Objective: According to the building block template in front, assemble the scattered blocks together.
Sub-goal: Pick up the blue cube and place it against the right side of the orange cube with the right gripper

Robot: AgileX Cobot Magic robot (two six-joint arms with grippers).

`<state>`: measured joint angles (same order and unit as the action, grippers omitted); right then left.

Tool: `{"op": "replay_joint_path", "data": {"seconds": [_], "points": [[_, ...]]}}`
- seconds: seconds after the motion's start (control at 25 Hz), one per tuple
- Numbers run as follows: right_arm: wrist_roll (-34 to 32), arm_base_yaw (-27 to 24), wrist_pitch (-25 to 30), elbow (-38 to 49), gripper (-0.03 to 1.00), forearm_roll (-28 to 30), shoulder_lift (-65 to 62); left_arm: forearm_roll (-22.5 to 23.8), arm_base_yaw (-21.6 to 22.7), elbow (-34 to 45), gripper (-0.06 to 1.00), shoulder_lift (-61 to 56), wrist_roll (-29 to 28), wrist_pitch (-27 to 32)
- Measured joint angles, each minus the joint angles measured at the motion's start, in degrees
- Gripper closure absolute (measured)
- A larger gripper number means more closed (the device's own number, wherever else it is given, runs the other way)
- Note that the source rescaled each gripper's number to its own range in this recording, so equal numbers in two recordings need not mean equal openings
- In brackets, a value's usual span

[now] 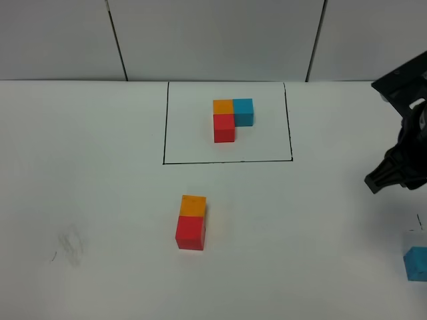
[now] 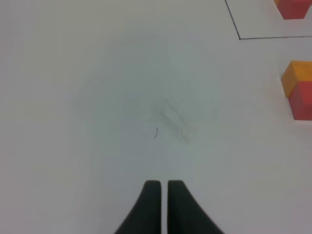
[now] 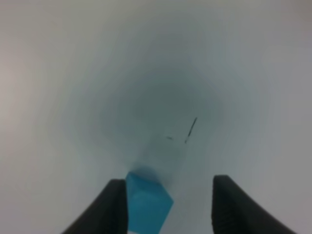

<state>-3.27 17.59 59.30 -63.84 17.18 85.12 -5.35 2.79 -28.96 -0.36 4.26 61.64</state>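
The building block template [image 1: 230, 117] is an L of orange, blue and red cubes inside a black drawn rectangle at the back centre. A scattered orange cube [image 1: 193, 205] touches a scattered red cube [image 1: 190, 232] mid-table; both show at the edge of the left wrist view [image 2: 298, 90]. The teal-blue cube [image 1: 416, 263] lies alone at the far right edge. My right gripper [image 3: 169, 181] is open and empty, high over the table. My left gripper [image 2: 163, 192] is shut and empty over bare table, well apart from the cubes.
The right arm [image 1: 400, 167] hangs over the table's right side, behind the teal-blue cube. Faint smudges [image 1: 70, 245] mark the left of the table. A corner of the black rectangle [image 2: 239, 36] and the template's red cube [image 2: 294, 7] show in the left wrist view.
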Motion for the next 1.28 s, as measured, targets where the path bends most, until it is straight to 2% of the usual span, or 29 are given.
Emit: {"op": "replay_joint_path", "data": {"seconds": [0.2, 0.36, 0.52, 0.68, 0.88, 0.96, 1.08, 1.28], "points": [[-4.2, -1.3, -4.2, 9.7, 0.49, -0.3, -4.7, 0.0, 0.0, 0.0, 0.94, 0.0, 0.0, 0.0], [-9.2, -1.5, -10.1, 17.4, 0.49, 0.4, -7.2, 0.0, 0.0, 0.0, 0.94, 0.0, 0.0, 0.0], [-11.7, -4.0, -15.5, 22.8, 0.47, 0.8, -7.9, 0.0, 0.0, 0.0, 0.94, 0.0, 0.0, 0.0], [-11.9, -6.2, -21.2, 26.6, 0.35, 0.6, -7.9, 0.0, 0.0, 0.0, 0.94, 0.0, 0.0, 0.0], [-12.9, -7.8, -25.0, 29.1, 0.07, 0.0, -8.0, 0.0, 0.0, 0.0, 0.94, 0.0, 0.1, 0.0], [-13.7, -8.1, -25.4, 29.6, 0.00, -0.1, -8.0, 0.0, 0.0, 0.0, 0.94, 0.0, 0.1, 0.0], [-15.3, -8.9, -25.6, 29.6, -0.03, -0.2, -8.0, 0.0, 0.0, 0.0, 0.94, 0.0, 0.0, 0.0], [-17.3, -9.3, -26.3, 29.8, -0.01, -0.2, -8.0, 0.0, 0.0, 0.0, 0.94, 0.0, 0.0, 0.0]]}}
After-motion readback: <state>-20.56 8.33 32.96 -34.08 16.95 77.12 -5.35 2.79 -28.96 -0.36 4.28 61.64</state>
